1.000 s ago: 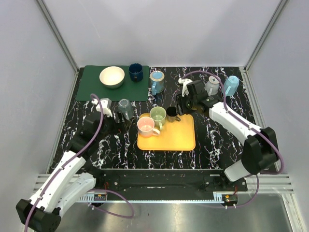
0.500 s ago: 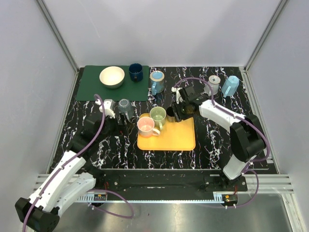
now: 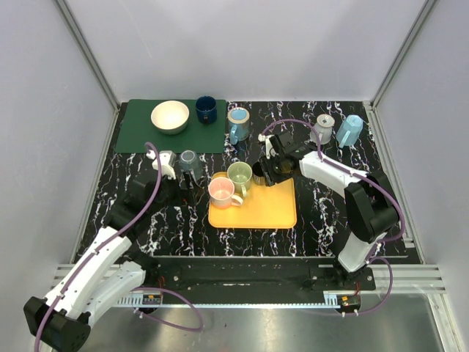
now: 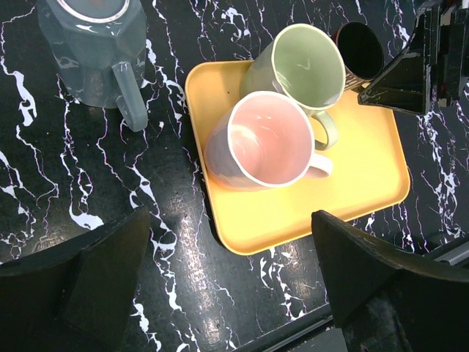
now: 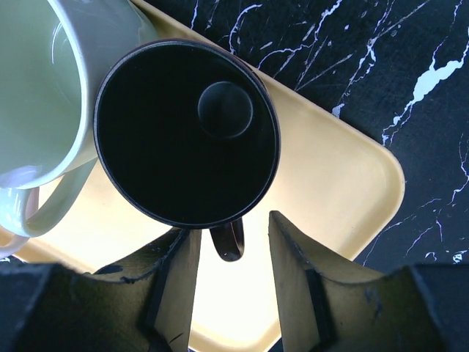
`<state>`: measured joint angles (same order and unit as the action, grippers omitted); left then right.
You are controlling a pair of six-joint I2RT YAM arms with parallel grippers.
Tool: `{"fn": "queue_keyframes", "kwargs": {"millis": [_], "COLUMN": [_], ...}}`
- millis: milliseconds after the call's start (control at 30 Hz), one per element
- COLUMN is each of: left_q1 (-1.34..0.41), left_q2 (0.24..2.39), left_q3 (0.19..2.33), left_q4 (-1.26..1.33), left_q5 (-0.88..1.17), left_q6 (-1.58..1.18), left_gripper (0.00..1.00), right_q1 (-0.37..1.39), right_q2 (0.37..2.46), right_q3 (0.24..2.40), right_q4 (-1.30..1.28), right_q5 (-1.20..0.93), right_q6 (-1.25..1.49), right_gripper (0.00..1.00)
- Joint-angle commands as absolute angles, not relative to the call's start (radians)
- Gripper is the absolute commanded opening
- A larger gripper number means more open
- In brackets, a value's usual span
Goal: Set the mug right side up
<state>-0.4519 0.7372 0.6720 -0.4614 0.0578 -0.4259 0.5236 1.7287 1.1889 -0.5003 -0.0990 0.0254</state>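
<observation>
A black mug (image 5: 187, 132) stands mouth up at the middle of the far edge of the yellow tray (image 5: 344, 198), next to a green mug (image 5: 44, 95). My right gripper (image 5: 234, 233) is open, with a finger on each side of the black mug's handle (image 5: 227, 242) and a gap showing on the right. In the top view the right gripper (image 3: 271, 174) is right beside the black mug (image 3: 260, 170). My left gripper (image 4: 231, 293) is wide open and empty above the table at the tray's near left. In the top view the left gripper (image 3: 183, 180) is just in front of a grey mug (image 3: 189, 161).
A pink mug (image 3: 222, 191) and the green mug (image 3: 239, 174) stand mouth up on the tray (image 3: 271, 209). A green mat (image 3: 139, 136) holds a white bowl (image 3: 170, 116) and a dark blue cup (image 3: 206, 109). A blue-grey mug (image 3: 238, 123) and two more mugs (image 3: 322, 128) (image 3: 350, 130) stand at the back.
My right gripper has moved down to the black mug's handle. My left arm has shifted slightly right.
</observation>
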Motion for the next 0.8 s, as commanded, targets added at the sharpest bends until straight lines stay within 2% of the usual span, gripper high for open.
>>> {"fn": "queue_keyframes", "kwargs": {"millis": [0, 400, 767], "left_q1": [-0.456, -0.456, -0.456], "left_q2": [0.741, 0.738, 0.746], "left_q3": [0.667, 0.661, 0.660], "left_q4": [-0.419, -0.413, -0.413], "left_q5": [0.078, 0.083, 0.080], "left_q6": [-0.422, -0.417, -0.419], "left_gripper": [0.94, 0.94, 0.94], "right_q1": [0.537, 0.545, 0.543], "right_q2": [1.697, 1.628, 1.629], "right_q3": [1.230, 1.187, 1.163], "right_q4": [-0.476, -0.414, -0.394], "right_q5": [-0.092, -0.087, -0.084], "right_q6": [0.006, 0.028, 0.006], "right_gripper": [0.49, 0.54, 0.51]}}
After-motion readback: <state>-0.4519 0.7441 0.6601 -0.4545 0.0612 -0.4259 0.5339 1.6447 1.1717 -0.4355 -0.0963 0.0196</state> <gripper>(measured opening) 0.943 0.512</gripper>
